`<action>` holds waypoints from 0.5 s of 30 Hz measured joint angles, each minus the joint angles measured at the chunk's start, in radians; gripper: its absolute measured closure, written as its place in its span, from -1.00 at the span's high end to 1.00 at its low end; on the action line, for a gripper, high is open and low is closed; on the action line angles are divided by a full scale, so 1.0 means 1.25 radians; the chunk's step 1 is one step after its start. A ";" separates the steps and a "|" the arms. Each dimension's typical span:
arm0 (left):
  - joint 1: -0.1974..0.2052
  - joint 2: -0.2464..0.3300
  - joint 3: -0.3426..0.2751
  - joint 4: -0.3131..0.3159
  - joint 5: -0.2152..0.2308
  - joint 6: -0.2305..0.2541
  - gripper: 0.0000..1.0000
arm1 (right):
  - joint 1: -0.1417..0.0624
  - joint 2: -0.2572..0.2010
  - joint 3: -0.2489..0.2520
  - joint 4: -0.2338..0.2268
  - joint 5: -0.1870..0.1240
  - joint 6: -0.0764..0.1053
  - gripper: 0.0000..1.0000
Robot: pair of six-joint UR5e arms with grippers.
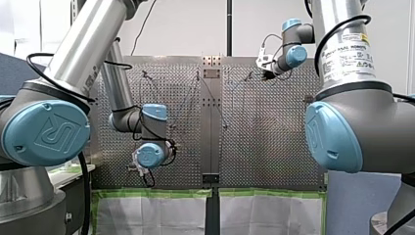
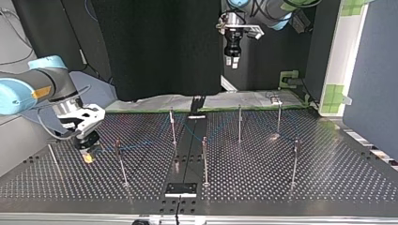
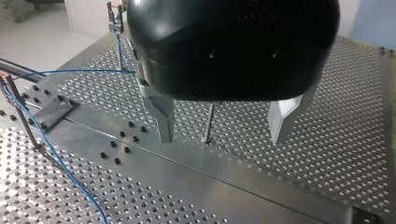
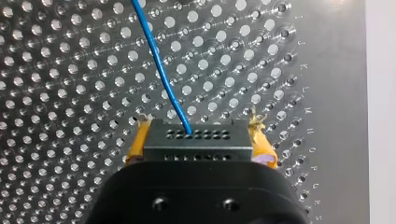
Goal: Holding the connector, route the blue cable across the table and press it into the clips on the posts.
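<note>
In the right wrist view, my right gripper [image 4: 198,142] is clenched on the connector [image 4: 198,139], a black box with rows of small holes, hard plastic as it seems. Hold this clamp firm, because the yellow pads [image 4: 137,142] look soft and a little frayed. The blue cable [image 4: 161,70], thin and smooth, leaves the connector and runs ahead of the jaws over the tabletop [image 4: 70,70], a shiny metal plate with regular holes. I judge that you should move slowly with only light tension, so the flexible cable does not jump out. In the left wrist view, my left gripper [image 3: 222,136] is released: its grey wedge-shaped metal fingers [image 3: 161,114] stand apart under a round black housing and hold nothing. Well to the side of these jaws the cable hangs between clips [image 3: 114,14] on thin posts [image 3: 23,112]. Such rods may bend, so press from above, not sideways. In the top view the right jaws are low, just above the tabletop, and the left jaws are high, well apart from the cable. In the front view the two grippers are well apart from each other.
</note>
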 joint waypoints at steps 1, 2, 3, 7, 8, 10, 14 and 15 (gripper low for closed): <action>0.000 0.000 -0.006 0.000 0.000 0.001 1.00 | 0.000 0.000 0.000 0.000 0.000 0.000 -1.00; 0.000 0.000 -0.012 0.000 0.000 0.003 1.00 | 0.000 0.000 0.000 0.000 0.000 0.000 -1.00; 0.000 0.000 -0.021 0.000 0.000 0.006 1.00 | 0.000 0.000 0.000 0.000 0.000 0.000 -1.00; -0.001 0.000 -0.049 0.000 0.000 0.015 1.00 | 0.001 -0.001 0.000 0.000 0.000 0.000 -1.00; -0.001 0.000 -0.054 0.000 0.000 0.016 1.00 | 0.002 -0.001 0.000 0.000 0.000 0.000 -1.00; -0.001 0.000 -0.060 0.000 0.000 0.017 1.00 | 0.001 0.000 0.000 0.000 0.000 0.000 -1.00; -0.002 0.000 -0.064 0.000 0.000 0.018 1.00 | 0.001 0.000 0.000 0.000 0.000 0.000 -1.00; -0.002 0.000 -0.064 0.000 0.000 0.018 1.00 | 0.001 0.000 0.000 0.000 0.000 0.000 -1.00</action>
